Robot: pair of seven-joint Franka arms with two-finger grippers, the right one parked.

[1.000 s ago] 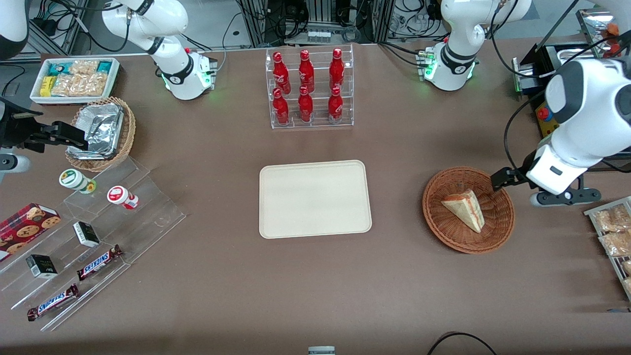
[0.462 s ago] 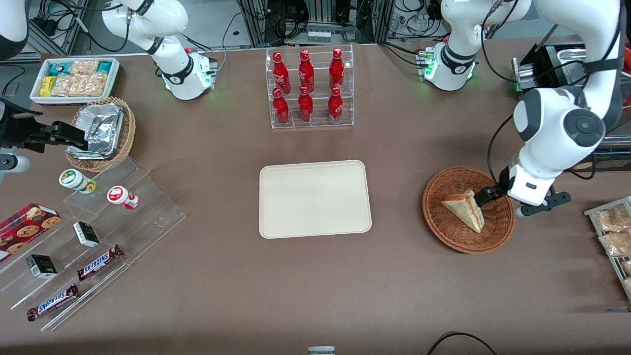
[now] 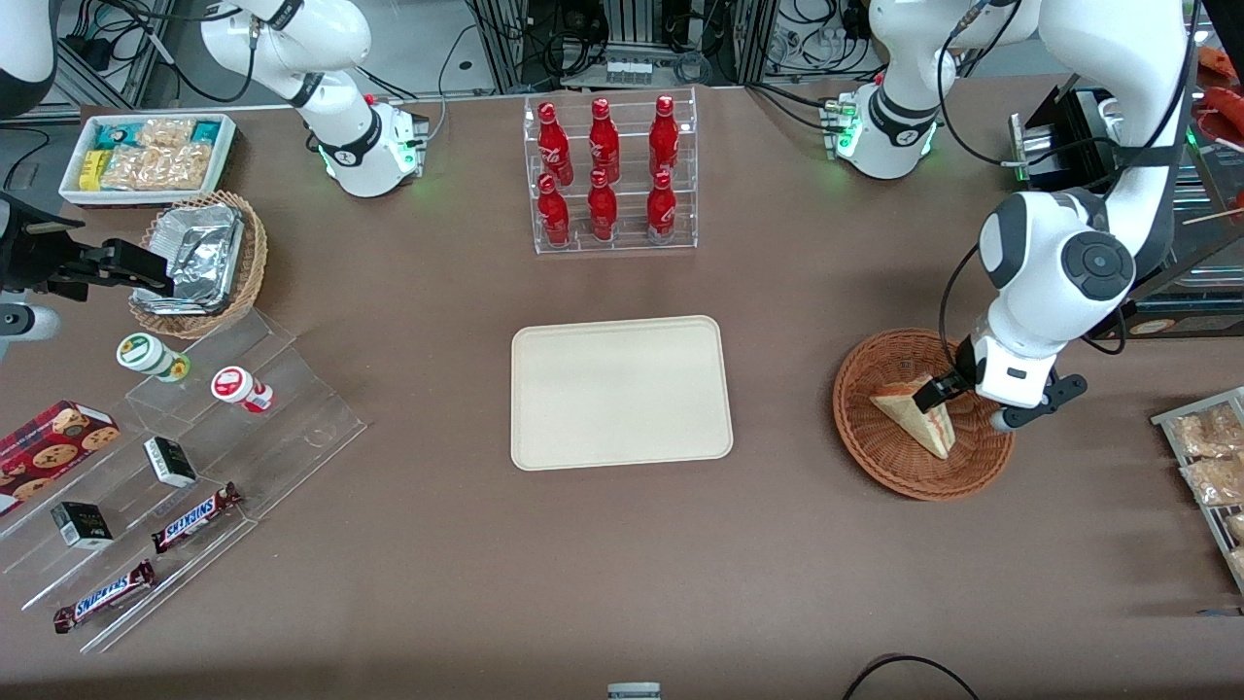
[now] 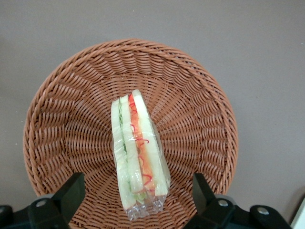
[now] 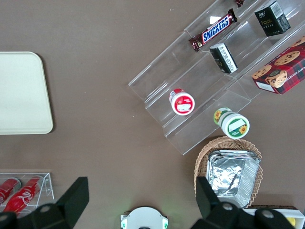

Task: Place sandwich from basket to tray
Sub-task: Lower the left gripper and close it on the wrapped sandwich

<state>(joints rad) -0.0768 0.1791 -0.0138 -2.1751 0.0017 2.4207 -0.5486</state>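
Note:
The sandwich (image 3: 914, 413) (image 4: 138, 152), a plastic-wrapped wedge with red and green filling, lies in the reddish-brown wicker basket (image 3: 865, 389) (image 4: 71, 119) toward the working arm's end of the table. My left gripper (image 3: 931, 394) (image 4: 135, 187) hangs over the basket, open, with one finger on each side of the sandwich's wide end and a gap between each finger and the wrap. The cream tray (image 3: 619, 392) (image 5: 21, 93) lies flat mid-table with nothing on it.
A clear rack of red bottles (image 3: 609, 175) stands farther from the front camera than the tray. Toward the parked arm's end are an acrylic stepped shelf with snacks (image 3: 194, 457), a tan basket of foil trays (image 3: 199, 262) and a white snack bin (image 3: 146, 156). Snack packets (image 3: 1210, 457) lie beside the basket.
The left arm has come down over the basket. Its gripper moved down toward the sandwich's wide end. The sandwich has not moved.

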